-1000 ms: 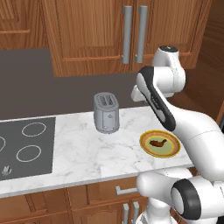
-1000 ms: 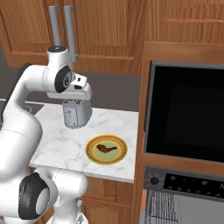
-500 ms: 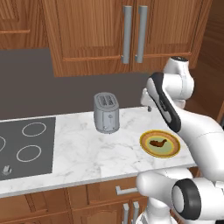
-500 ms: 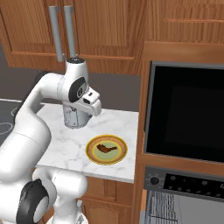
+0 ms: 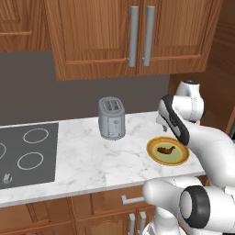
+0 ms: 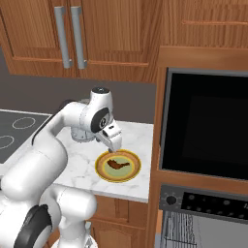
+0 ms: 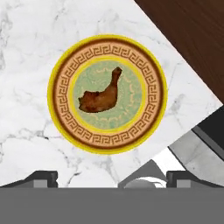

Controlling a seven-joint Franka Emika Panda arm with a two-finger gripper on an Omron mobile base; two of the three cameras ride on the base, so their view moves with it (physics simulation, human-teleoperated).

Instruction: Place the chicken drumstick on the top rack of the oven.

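Observation:
The chicken drumstick (image 7: 100, 97) lies dark brown and glossy in the middle of a yellow patterned plate (image 7: 61, 70) on the marble counter. From the left base view the drumstick (image 5: 165, 149) and plate (image 5: 152, 150) sit near the counter's right end. My gripper (image 6: 116, 150) hangs just above the plate's far rim (image 6: 101, 167), open and holding nothing; its fingertips (image 7: 42, 177) stand wide apart below the plate in the hand view. To the right, the oven (image 6: 208, 126) shows a dark cavity, a knob panel (image 6: 170, 199) and a wire rack (image 6: 186, 232) low down.
A silver toaster (image 5: 111, 118) stands on the counter left of the plate. The black stovetop (image 5: 25, 153) with white rings lies further left. Wooden cabinets (image 5: 133, 32) hang overhead. A wooden side panel (image 6: 156, 160) separates the counter from the oven.
The arm has swung right from beside the toaster to above the plate, and the hand has come down toward it. The drumstick and plate have not moved.

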